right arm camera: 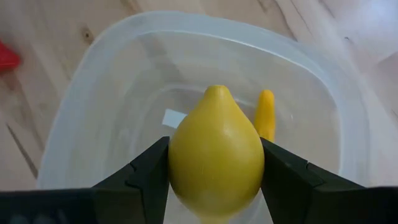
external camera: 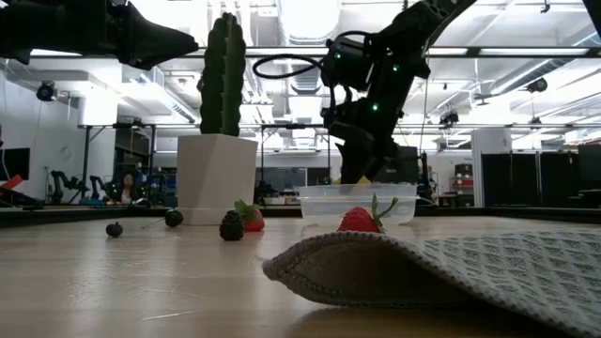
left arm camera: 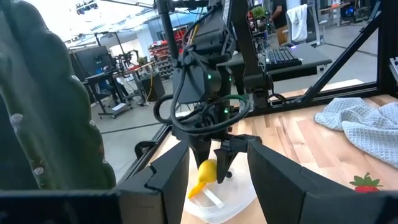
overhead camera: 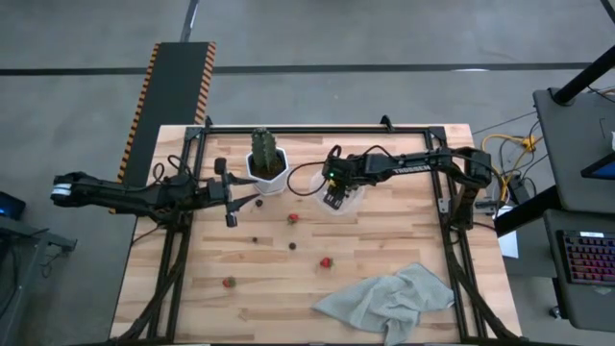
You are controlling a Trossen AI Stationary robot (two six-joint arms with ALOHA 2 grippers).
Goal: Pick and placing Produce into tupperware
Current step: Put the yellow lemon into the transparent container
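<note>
Lemon [right arm camera: 216, 149], yellow toy, clamped between right jaws [right arm camera: 214, 180], hanging directly above clear tupperware [right arm camera: 112, 81]. Inside tupperware, just beyond the clamped lemon, a yellow banana-like piece [right arm camera: 265, 115]. Left jaws [left arm camera: 217, 180] apart, empty, raised off the bench [overhead camera: 384, 240] beside white cactus pot [overhead camera: 268, 178], aimed toward the tupperware. Scattered on the bench nearer than both jaws: red strawberries [overhead camera: 326, 261], dark berries [overhead camera: 293, 246], grey cloth [overhead camera: 389, 303].
</note>
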